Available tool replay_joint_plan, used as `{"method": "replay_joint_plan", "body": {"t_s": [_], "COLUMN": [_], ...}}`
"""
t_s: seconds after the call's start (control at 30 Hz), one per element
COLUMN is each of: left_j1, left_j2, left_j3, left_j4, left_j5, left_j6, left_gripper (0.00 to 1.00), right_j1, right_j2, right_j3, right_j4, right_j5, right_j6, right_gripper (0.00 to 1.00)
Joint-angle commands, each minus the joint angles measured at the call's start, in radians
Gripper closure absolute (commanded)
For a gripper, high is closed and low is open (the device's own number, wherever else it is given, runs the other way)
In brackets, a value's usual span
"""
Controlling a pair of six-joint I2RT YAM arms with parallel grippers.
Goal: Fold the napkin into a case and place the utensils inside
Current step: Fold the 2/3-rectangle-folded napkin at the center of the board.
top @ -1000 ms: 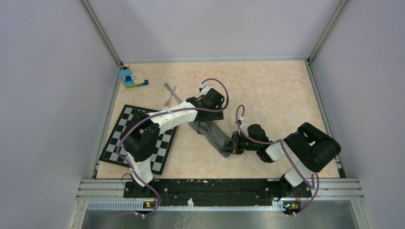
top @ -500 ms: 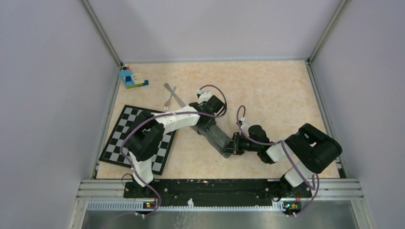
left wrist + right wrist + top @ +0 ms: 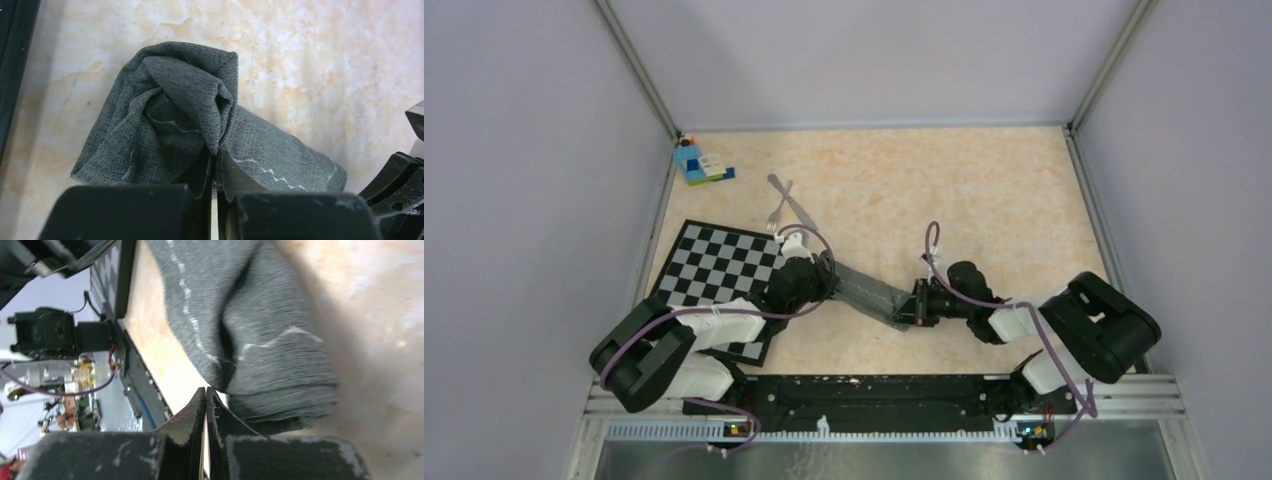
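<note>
The dark grey napkin lies bunched into a narrow strip between my two grippers. My left gripper is shut on a pinched fold at the strip's left end; in the left wrist view the napkin rises into the closed left gripper. My right gripper is shut at the strip's right end. In the right wrist view the tips of the right gripper meet with no cloth between them, and the napkin rests against the outer side of one finger. The fork and knife lie crossed farther back.
A black-and-white checkered mat lies at the left, partly under my left arm. A blue toy-brick block sits in the far left corner. Grey walls close the table at the back and sides, with a metal rail along the near edge.
My left arm has swung from the far side of the napkin to its near left end and shut on it. The napkin is in about the same place and about as long as before. The right gripper has barely moved.
</note>
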Motion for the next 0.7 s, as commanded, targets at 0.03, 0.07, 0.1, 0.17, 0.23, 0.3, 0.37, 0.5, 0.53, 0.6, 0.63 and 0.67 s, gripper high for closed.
{"method": "replay_joint_plan", "body": {"t_s": [0.03, 0.07, 0.1, 0.17, 0.23, 0.3, 0.37, 0.5, 0.53, 0.6, 0.63, 0.67], "left_j1": [0.021, 0.020, 0.020, 0.021, 0.021, 0.021, 0.021, 0.021, 0.021, 0.020, 0.021, 0.021], "left_j2": [-0.032, -0.024, -0.018, -0.010, -0.003, 0.000, 0.002, 0.009, 0.012, 0.021, 0.026, 0.030], "left_j3": [-0.058, -0.065, -0.073, -0.085, -0.092, -0.102, -0.122, -0.157, -0.163, -0.176, -0.182, -0.185], "left_j4": [0.341, 0.370, 0.391, 0.423, 0.443, 0.459, 0.478, 0.528, 0.531, 0.541, 0.547, 0.546], "left_j5": [0.071, 0.079, 0.086, 0.100, 0.116, 0.124, 0.124, 0.141, 0.147, 0.157, 0.163, 0.175], "left_j6": [-0.006, -0.012, -0.018, -0.029, -0.036, -0.044, -0.059, -0.077, -0.081, -0.091, -0.097, -0.101], "left_gripper": [1.00, 1.00, 1.00, 1.00, 1.00, 1.00, 1.00, 1.00, 1.00, 1.00, 1.00, 1.00], "right_j1": [-0.008, -0.008, -0.007, -0.007, -0.009, -0.012, -0.012, -0.012, -0.012, -0.012, -0.012, -0.013], "right_j2": [-0.207, -0.235, -0.251, -0.241, -0.184, -0.091, -0.004, 0.078, 0.093, 0.127, 0.135, 0.137], "right_j3": [0.141, 0.172, 0.208, 0.284, 0.349, 0.415, 0.417, 0.318, 0.283, 0.209, 0.174, 0.134], "right_j4": [-0.326, -0.377, -0.422, -0.479, -0.495, -0.484, -0.394, -0.225, -0.188, -0.107, -0.071, -0.042], "right_j5": [-0.093, -0.094, -0.105, -0.131, -0.142, -0.143, -0.155, -0.114, -0.084, -0.051, -0.031, -0.004], "right_j6": [-0.148, -0.173, -0.195, -0.236, -0.246, -0.248, -0.221, -0.205, -0.210, -0.202, -0.194, -0.183], "right_gripper": [0.86, 0.79, 0.73, 0.66, 0.63, 0.63, 0.66, 0.74, 0.74, 0.76, 0.78, 0.80]}}
